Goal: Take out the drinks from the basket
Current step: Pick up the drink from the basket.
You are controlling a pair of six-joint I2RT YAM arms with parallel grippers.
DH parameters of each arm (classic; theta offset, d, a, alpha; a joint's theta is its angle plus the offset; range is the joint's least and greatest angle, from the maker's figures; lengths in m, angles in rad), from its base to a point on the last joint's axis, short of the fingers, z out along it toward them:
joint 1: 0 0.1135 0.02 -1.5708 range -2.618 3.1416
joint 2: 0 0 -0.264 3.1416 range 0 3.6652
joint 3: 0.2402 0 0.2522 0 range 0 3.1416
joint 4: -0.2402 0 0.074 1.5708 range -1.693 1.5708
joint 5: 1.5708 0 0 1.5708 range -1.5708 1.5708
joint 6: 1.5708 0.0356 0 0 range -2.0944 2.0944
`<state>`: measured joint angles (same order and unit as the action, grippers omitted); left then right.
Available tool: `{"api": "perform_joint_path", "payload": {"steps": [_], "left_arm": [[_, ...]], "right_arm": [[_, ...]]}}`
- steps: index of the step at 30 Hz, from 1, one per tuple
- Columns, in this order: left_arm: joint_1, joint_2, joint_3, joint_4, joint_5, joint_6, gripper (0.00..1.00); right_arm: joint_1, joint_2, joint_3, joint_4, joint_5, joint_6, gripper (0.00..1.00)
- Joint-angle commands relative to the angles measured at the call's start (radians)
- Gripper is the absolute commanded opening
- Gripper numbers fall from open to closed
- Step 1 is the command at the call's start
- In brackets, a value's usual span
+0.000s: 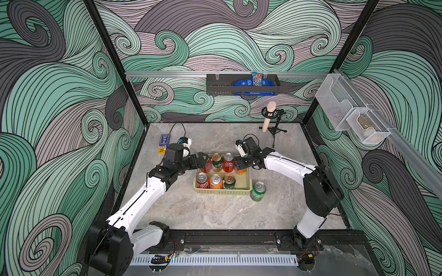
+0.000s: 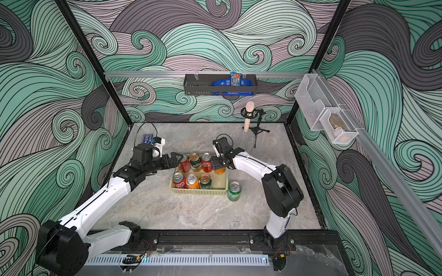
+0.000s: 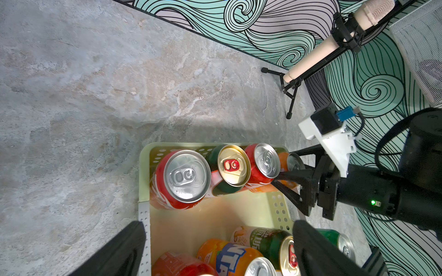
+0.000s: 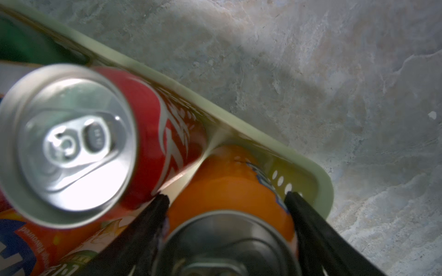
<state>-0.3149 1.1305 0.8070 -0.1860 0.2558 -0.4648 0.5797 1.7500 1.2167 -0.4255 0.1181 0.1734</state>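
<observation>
The pale yellow-green basket stands mid-table with several drinks upright in it. The back row holds a red can, a dark green-gold can and another red can. In front stand a red can, an orange can and a dark green-gold can. My right gripper is closing on the orange can at the basket's far right corner. My left gripper hangs open over the far left corner, with nothing between its fingers. A bright green can stands outside.
A microphone on a tripod stands at the back right. A blue box and a yellow disc lie at the back left. A black rack hangs on the rear wall, and white mesh bins hang on the right wall.
</observation>
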Motion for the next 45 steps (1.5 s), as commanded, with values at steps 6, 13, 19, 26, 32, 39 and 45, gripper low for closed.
{"api": "perform_joint_path", "payload": {"steps": [6, 13, 19, 26, 32, 39, 45], "left_arm": [[0.007, -0.009, -0.003, 0.014, 0.013, -0.006, 0.98], [0.007, -0.012, -0.003, 0.013, 0.013, -0.006, 0.99], [0.007, -0.008, 0.000, 0.015, 0.018, -0.005, 0.99], [0.007, 0.010, 0.020, 0.022, 0.060, -0.024, 0.99], [-0.027, 0.019, 0.014, 0.113, 0.192, -0.086, 0.97], [-0.087, 0.041, 0.017, 0.250, 0.290, -0.187, 0.98], [-0.171, 0.093, 0.047, 0.329, 0.292, -0.247, 0.99]], "right_arm": [[0.006, -0.086, -0.019, 0.012, -0.024, 0.032, 0.60], [0.003, -0.136, 0.001, 0.006, -0.013, 0.034, 0.56], [-0.006, -0.157, 0.027, -0.023, -0.006, 0.022, 0.55], [-0.017, -0.200, 0.042, -0.034, 0.020, 0.017, 0.55], [-0.029, -0.216, 0.070, -0.058, 0.038, 0.006, 0.55], [-0.043, -0.243, 0.108, -0.079, 0.039, -0.006, 0.55], [-0.049, -0.259, 0.143, -0.101, 0.054, -0.015, 0.55]]}}
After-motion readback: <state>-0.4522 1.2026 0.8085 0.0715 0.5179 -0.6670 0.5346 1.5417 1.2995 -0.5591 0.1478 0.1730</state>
